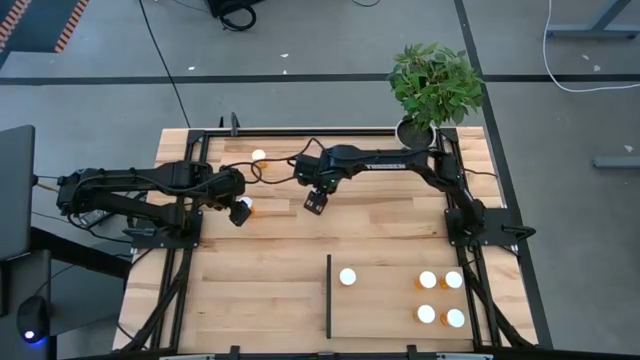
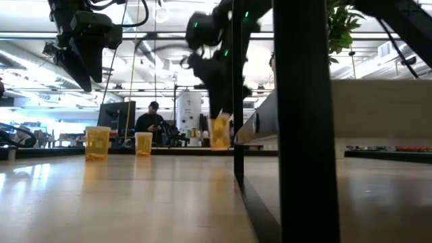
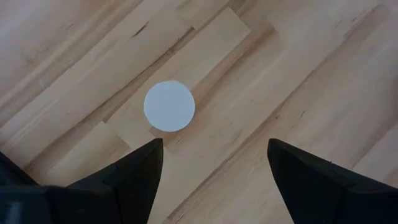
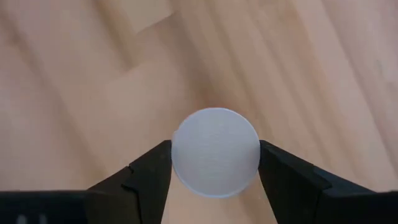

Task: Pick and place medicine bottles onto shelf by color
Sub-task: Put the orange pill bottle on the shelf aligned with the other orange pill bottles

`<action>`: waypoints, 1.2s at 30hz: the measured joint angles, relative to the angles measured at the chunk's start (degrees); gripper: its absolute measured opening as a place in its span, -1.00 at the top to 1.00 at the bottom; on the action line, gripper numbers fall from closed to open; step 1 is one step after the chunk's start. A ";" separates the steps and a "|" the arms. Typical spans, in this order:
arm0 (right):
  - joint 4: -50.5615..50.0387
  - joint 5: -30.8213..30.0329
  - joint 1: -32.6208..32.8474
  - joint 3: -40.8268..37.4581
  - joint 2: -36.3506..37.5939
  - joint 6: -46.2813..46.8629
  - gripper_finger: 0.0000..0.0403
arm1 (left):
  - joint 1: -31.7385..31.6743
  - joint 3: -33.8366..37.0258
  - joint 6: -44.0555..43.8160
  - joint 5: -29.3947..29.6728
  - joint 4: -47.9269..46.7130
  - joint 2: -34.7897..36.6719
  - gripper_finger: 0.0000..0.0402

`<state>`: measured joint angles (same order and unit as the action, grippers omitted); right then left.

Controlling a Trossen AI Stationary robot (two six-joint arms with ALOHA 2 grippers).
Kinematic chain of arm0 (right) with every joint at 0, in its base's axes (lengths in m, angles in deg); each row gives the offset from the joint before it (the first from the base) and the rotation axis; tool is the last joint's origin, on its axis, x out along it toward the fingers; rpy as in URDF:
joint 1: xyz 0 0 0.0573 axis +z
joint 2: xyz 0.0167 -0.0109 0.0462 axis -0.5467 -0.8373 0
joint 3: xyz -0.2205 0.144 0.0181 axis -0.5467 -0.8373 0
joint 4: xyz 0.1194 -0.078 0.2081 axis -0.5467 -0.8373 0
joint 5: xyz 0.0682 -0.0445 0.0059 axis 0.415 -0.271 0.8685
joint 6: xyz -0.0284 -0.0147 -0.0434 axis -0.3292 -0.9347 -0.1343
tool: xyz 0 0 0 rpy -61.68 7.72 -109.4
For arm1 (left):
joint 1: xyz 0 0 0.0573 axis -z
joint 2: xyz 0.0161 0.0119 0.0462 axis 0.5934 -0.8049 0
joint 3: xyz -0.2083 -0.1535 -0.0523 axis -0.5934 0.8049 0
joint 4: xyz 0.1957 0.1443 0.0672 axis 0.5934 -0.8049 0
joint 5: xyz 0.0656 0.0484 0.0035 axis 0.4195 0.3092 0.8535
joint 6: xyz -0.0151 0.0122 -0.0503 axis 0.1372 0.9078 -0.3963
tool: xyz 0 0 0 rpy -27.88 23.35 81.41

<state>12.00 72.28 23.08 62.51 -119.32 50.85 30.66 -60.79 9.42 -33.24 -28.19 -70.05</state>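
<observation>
My right gripper [image 1: 316, 202] hangs over the table's far middle, shut on an orange medicine bottle [image 2: 219, 132] whose white cap [image 4: 216, 152] shows between its fingers. My left gripper [image 3: 214, 146] is open and hovers above another white-capped bottle [image 3: 169, 106], which stands upright on the table [image 1: 247, 205]. A third bottle [image 1: 259, 156] stands near the far edge. The shelf [image 1: 385, 300], edged by a black strip [image 1: 328, 296], lies at the near right. Several bottles stand on it: one [image 1: 347, 277] by the strip and a cluster [image 1: 440, 298] farther right. My right gripper pinches the orange bottle by its round white cap [image 4: 180, 149], one finger on each side of it. The fingers [image 4: 149, 171] come from above, pointing down. The bottle hangs upright below them, and in the low view its base [image 2: 219, 146] seems just off the table.
A potted plant [image 1: 432, 85] stands at the table's far right corner. Black frame rails [image 1: 190, 240] run along both sides of the table. A dark post [image 2: 302, 121] blocks much of the low view. A person [image 2: 152, 121] sits in the room behind.
</observation>
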 joint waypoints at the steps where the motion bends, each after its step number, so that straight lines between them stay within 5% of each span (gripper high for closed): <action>1: -1.59 0.82 0.47 0.00 1.13 0.87 -0.15 | 0.22 0.00 -0.07 0.00 0.00 -0.01 -0.46; 16: -19.26 -9.41 16.48 -0.11 22.32 17.79 -0.15 | 2.23 0.02 0.48 0.01 0.30 0.01 -0.46; 20: -24.77 -11.12 23.33 -0.62 22.78 24.27 -0.15 | 2.23 0.02 0.78 0.00 1.34 0.01 -0.46; 36: -21.26 -14.82 47.22 -13.57 22.76 63.93 -0.15 | 2.25 0.02 1.79 0.02 4.05 0.00 -0.46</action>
<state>-9.26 57.46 70.29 48.94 -96.56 114.78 32.91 -60.77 11.21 -33.22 -24.14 -70.05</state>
